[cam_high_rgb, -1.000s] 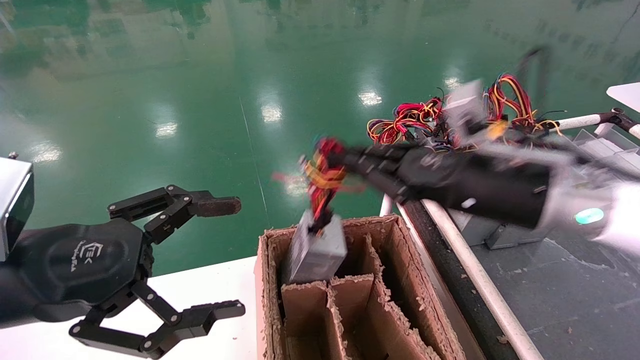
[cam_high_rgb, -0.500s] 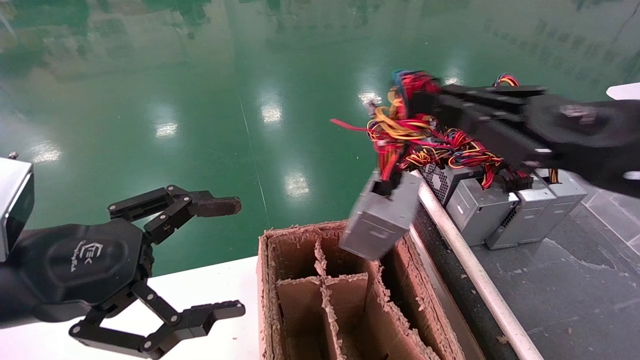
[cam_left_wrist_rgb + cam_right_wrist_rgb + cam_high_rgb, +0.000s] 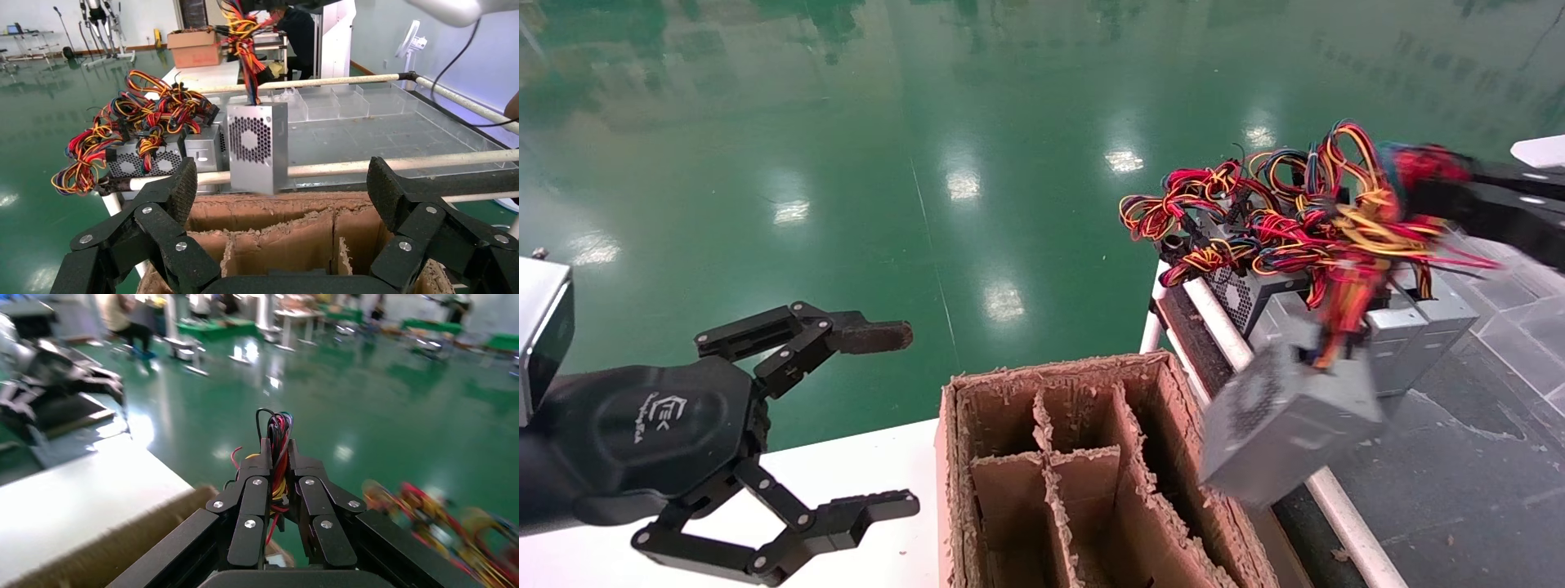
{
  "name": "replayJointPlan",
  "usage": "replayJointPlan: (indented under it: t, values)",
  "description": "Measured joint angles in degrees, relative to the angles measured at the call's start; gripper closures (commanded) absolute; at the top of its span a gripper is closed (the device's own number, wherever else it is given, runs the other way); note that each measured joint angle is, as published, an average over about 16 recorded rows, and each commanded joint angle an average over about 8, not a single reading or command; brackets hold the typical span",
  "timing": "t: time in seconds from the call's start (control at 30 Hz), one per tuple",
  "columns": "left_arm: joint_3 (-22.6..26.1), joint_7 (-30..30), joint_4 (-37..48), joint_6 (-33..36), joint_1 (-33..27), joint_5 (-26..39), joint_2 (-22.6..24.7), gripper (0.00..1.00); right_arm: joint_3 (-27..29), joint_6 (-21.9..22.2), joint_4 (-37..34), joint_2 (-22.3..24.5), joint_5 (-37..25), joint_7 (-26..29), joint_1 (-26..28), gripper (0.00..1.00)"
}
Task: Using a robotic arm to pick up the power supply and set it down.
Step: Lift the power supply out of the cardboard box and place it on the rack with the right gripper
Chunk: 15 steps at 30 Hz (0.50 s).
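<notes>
**Swinging the power supply clear of the carton**

Hanging by its wire bundle, the power supply now dangles to the right of the cardboard carton, over the carton's right wall and the white rail beside it; half a second ago it hung above the carton's far right corner, and a second ago it sat partly down in a rear compartment. The right pincer has swung rightward with it and is clamped on the coloured wires, the box tilted below with its perforated grille facing the left wrist camera. The left pincer has not shifted: it hovers over the white tabletop left of the carton, its fingers spread wide apart.

Cardboard dividers split the carton into compartments; those in view hold nothing visible. To the right, other grey power supplies stand in a row on a dark grey tray surface, their red, yellow and black wires tangled above them.

A glossy green floor spreads beyond, reflecting ceiling lights. The left wrist view shows more cartons and equipment farther back in the room.
</notes>
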Motion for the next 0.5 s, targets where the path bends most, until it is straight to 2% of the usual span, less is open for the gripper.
replayJointPlan:
  t: [0.27, 0.5]
  values:
    - [0.00, 0.00, 0.00, 0.00, 0.00, 0.00, 0.00, 0.00, 0.22, 0.35, -3.80, 6.45, 0.85, -3.47, -3.10, 1.00]
    - [0.00, 0.00, 0.00, 0.00, 0.00, 0.00, 0.00, 0.00, -0.80, 1.01, -7.11, 8.37, -0.50, -5.93, -4.66, 1.00]
